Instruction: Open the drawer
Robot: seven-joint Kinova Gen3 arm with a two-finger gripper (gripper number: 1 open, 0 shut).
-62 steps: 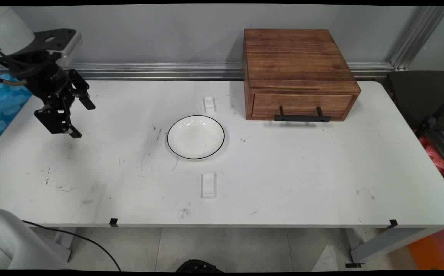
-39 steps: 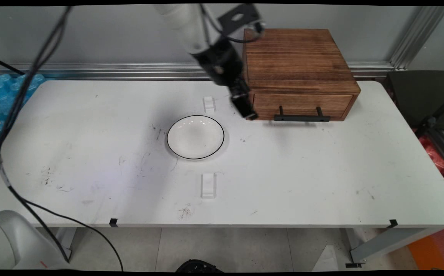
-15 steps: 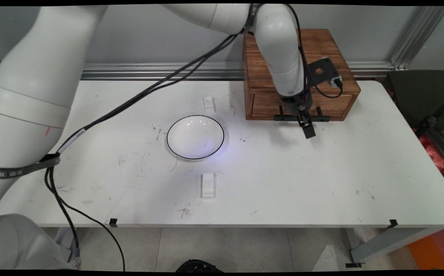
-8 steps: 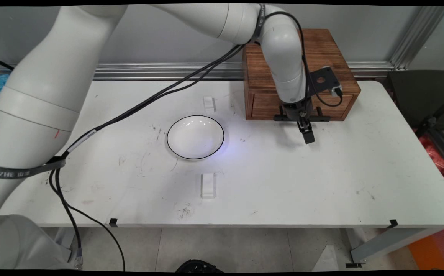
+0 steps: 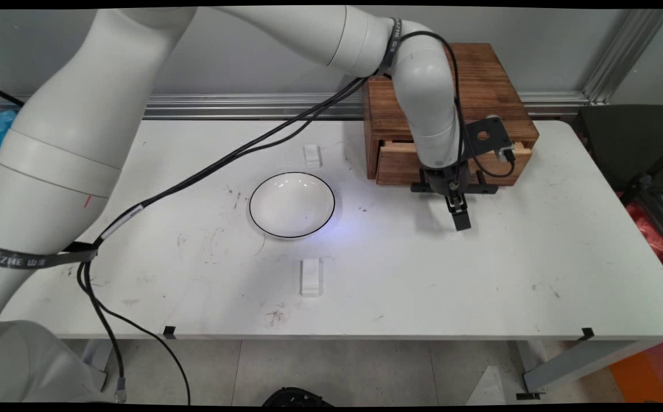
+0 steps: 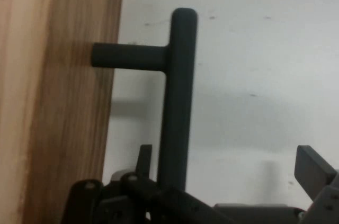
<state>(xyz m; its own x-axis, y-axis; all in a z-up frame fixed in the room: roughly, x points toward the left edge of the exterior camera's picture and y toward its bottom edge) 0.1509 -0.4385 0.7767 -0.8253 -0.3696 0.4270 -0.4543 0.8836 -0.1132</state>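
A brown wooden box (image 5: 483, 74) stands at the back right of the white table (image 5: 480, 274). Its drawer (image 5: 397, 163) is out a little way, with pale wood showing along its top edge. My gripper (image 5: 456, 203) is open and hooked on the drawer's black bar handle (image 5: 488, 189). In the hand view the handle (image 6: 177, 102) runs up from the linkage. One finger (image 6: 143, 159) sits between the bar and the drawer front (image 6: 58, 102). The other finger (image 6: 313, 170) stands far out on the open side, over the table.
A white bowl with a thin black rim (image 5: 292, 204) sits mid-table, left of the box. One small white block (image 5: 312, 155) lies behind it and another (image 5: 310, 276) in front. Black cables hang from the arm across the table's left half.
The arm swung from the far left of the table across to the box and came down at the handle. In the last half second hand and drawer moved toward the table's near side.
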